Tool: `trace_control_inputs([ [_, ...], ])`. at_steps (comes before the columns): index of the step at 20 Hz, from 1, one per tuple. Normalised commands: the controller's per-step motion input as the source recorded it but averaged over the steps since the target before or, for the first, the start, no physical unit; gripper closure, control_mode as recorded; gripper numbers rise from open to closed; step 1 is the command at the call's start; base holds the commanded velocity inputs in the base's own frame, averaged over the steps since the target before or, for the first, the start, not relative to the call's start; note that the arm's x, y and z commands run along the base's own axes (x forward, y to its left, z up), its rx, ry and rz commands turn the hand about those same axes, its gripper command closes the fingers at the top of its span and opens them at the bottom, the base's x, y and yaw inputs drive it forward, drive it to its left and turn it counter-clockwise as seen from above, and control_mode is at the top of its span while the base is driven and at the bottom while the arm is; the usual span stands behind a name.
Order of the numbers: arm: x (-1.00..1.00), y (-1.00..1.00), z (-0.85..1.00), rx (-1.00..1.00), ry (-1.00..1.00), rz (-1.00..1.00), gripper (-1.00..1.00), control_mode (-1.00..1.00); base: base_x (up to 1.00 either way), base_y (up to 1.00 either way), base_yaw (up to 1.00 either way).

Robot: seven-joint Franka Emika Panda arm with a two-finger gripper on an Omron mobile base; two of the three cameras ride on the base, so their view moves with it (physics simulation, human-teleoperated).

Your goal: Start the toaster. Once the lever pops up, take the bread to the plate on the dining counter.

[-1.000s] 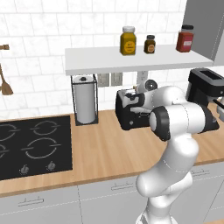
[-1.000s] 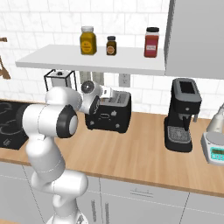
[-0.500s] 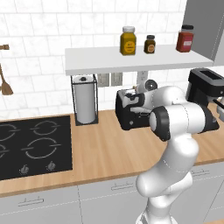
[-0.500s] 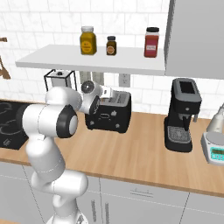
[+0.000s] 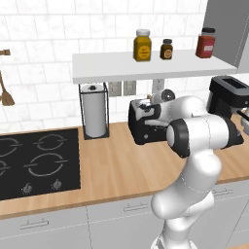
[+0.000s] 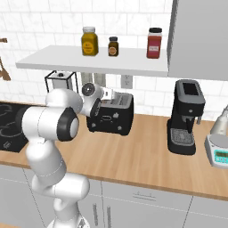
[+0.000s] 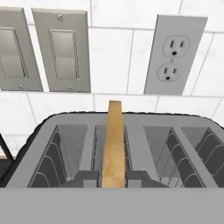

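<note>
The black toaster (image 5: 145,129) (image 6: 111,118) stands on the wall-side wooden worktop under the shelf. My gripper (image 5: 146,104) (image 6: 111,95) reaches over its top from the side. In the hand view the tan bread (image 7: 114,140) stands on edge in a slot of the toaster (image 7: 43,129), well above the rim. My gripper (image 7: 113,177) is shut on the bread's lower part, with one dark fingertip (image 7: 85,177) on each side of the slice. The plate and the dining counter are out of view.
A paper towel holder (image 5: 95,113) stands left of the toaster, and a black hob (image 5: 34,160) lies further left. A coffee machine (image 6: 185,116) and a scale (image 6: 218,152) stand to the right. The shelf (image 5: 146,67) with three jars hangs close above. A wall outlet (image 7: 175,54) is behind.
</note>
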Motion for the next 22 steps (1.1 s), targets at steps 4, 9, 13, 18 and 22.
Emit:
trace_control_inputs([
  [4,-0.15,-0.01,0.08,0.00,-0.15,0.00,1.00,-1.00,0.00,0.00,0.00],
  [9,-0.14,0.00,0.35,0.00,-0.14,0.00,1.00,-1.00,0.00,0.00,0.00],
  [13,-0.08,0.00,0.56,0.00,-0.07,0.00,1.00,-1.00,0.00,0.00,0.00],
  [18,-0.22,-0.02,0.64,0.00,0.00,0.00,1.00,-1.00,0.00,0.00,0.00],
  [22,-0.28,0.00,0.77,-0.01,0.15,-0.02,1.00,-1.00,0.00,0.00,0.00],
])
